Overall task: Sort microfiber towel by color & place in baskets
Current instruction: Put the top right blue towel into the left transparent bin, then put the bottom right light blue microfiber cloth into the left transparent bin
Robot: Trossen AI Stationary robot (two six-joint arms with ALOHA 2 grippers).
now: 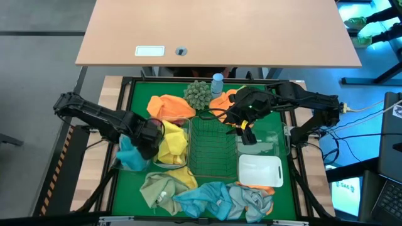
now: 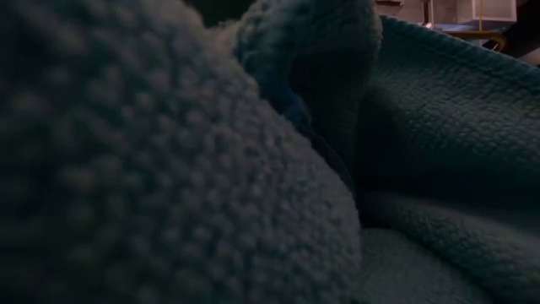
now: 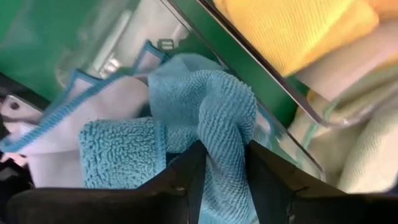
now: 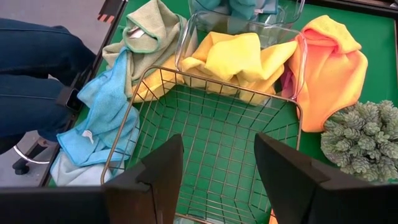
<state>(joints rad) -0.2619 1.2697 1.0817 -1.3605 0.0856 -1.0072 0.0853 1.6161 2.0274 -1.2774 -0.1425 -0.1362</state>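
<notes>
A blue towel [image 1: 129, 156] [image 3: 211, 106] lies bunched in a clear basket [image 3: 112, 43] at the table's left. My left gripper [image 1: 149, 139] [image 3: 225, 149] points down over it, shut on a raised fold. Beside it, a second clear basket [image 1: 171, 145] [image 4: 239, 53] holds yellow towels. My right gripper [image 1: 246, 135] [image 4: 217, 162] hangs open above the dark wire basket [image 1: 210, 147] [image 4: 205, 118], which has no towel in it, and touches nothing. A white basket [image 1: 259, 169] stands to the right. My left gripper pinches a raised, bunched fold [image 3: 224, 134] of the blue towel between its two fingers [image 3: 186, 168]. The fingers come from above, pointing down. The fold narrows where it passes between them. The rest of the towel lies slack in the clear basket.
An orange towel [image 1: 169, 107] [image 4: 329, 68], a grey-green spiky ball [image 1: 198, 94] and a small blue bottle [image 1: 217, 81] sit at the far side. Beige, yellow and blue towels [image 1: 207, 198] lie along the near edge. Towel cloth [image 2: 253, 169] fills the low view. A person's legs [image 4: 31, 68] show beyond the table.
</notes>
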